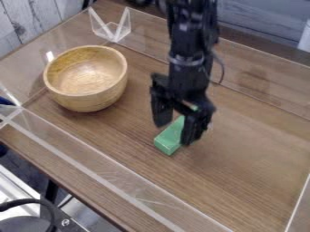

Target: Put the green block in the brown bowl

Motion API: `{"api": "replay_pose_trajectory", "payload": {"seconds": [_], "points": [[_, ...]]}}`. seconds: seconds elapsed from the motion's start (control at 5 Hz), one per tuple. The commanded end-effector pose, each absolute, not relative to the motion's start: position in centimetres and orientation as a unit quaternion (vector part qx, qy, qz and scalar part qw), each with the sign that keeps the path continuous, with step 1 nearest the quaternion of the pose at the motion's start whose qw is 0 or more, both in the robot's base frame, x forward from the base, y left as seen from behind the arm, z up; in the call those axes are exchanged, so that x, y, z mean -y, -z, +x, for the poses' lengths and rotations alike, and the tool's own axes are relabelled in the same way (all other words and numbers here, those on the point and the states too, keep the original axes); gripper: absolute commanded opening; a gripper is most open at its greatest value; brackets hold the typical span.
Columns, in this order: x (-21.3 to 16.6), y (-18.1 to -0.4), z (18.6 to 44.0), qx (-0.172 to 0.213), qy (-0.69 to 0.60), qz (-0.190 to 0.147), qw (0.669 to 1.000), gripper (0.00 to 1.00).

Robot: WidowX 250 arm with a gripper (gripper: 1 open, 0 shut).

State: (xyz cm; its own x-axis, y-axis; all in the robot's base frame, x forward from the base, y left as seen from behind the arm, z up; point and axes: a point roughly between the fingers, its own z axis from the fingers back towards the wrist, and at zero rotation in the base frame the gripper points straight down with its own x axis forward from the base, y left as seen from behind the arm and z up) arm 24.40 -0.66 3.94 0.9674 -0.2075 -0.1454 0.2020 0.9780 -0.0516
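It's the pick-up step: the gripper [179, 126] stands wide open, straddling the green block [171, 139] on the table, holding nothing. Next, close; the brown bowl [86, 78] sits off left.

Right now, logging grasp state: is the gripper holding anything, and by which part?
Nothing held: the gripper stands open, its fingers astride the green block on the table.
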Motion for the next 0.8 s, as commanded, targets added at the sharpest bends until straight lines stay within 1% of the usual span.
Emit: {"api": "replay_pose_trajectory", "payload": {"seconds": [0.0,0.2,0.6], "points": [[1.2,-4.9,25.8,-0.066,0.089,-0.025,0.993,1.00],[1.5,-5.2,26.5,-0.073,0.073,-0.032,0.994,1.00],[1.7,-3.5,26.0,-0.070,0.082,-0.032,0.994,1.00]]}}
